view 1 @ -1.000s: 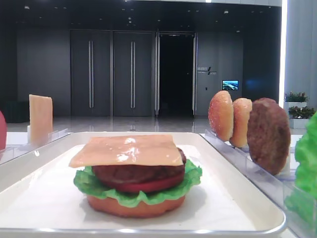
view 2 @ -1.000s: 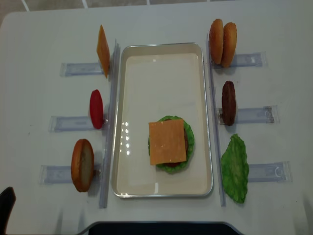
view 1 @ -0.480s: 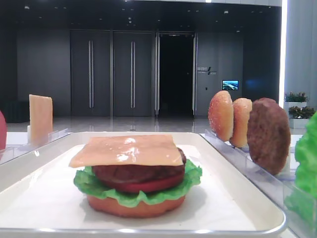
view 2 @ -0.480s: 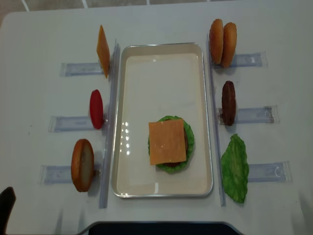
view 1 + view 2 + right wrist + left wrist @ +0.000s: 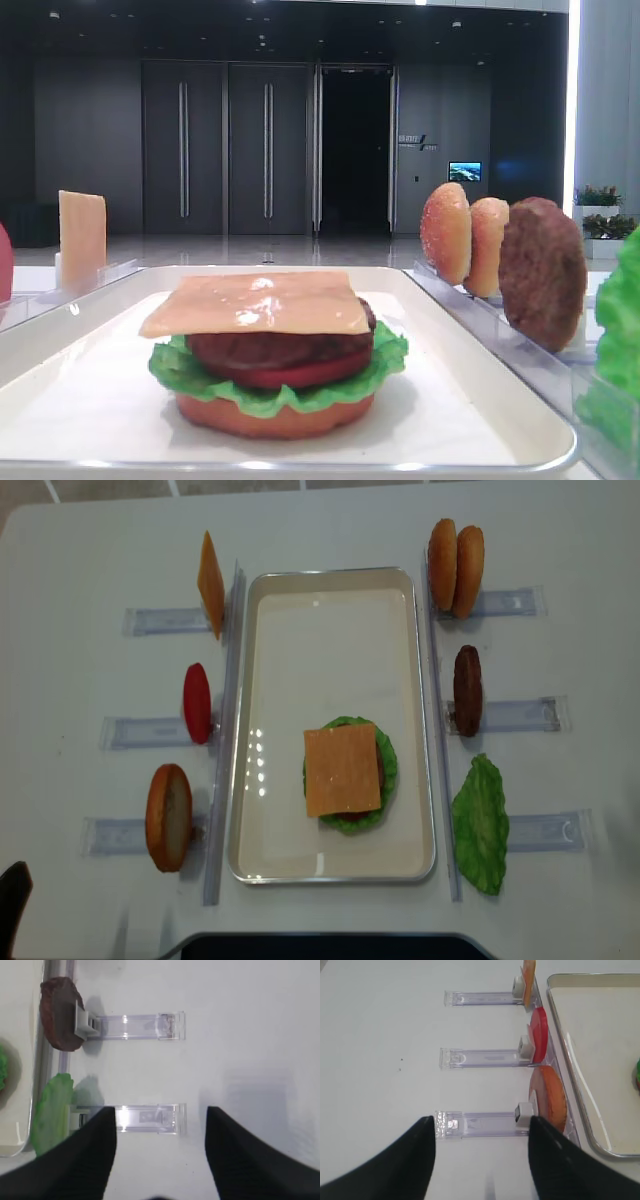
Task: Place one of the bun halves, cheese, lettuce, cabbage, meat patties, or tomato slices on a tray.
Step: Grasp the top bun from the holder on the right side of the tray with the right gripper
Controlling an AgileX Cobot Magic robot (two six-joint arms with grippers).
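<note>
- Presently the right end effector [image 5: 157, 1160] hangs over bare bench [image 5: 250, 1035] with its two dark fingers spread apart and nothing between them; a clear rack [image 5: 145, 1119] lies just ahead of the gap.
- The left end effector [image 5: 480, 1160] is likewise parted and empty, poised above the near end of another clear rack [image 5: 480, 1124] on its own side.
- Out from the right fingers, a lettuce leaf [image 5: 481, 823] leans at its rack, and one rack further stands a meat patty [image 5: 467, 690] on edge.
- At the far right rack two bun halves [image 5: 455, 567] stand on edge, side by side and touching; the sesame-speckled domed one [image 5: 446, 232] looks the likely next piece.
- On the left side stand a cheese slice [image 5: 210, 584], a tomato slice [image 5: 197, 702] and a flat bun bottom [image 5: 169, 816].
- The white tray [image 5: 260, 730] sits between the rows, already carrying a stack topped with cheese [image 5: 342, 769] toward its near end.
- Handling, as I judge it: the bun top looks light, rigid and glossy, so possibly slippery; pinching it across its thickness near the upper rim, clear of its neighbour, seems safest.
- The lettuce would probably flex; the cheese is thin and wants an edge grip.
</note>
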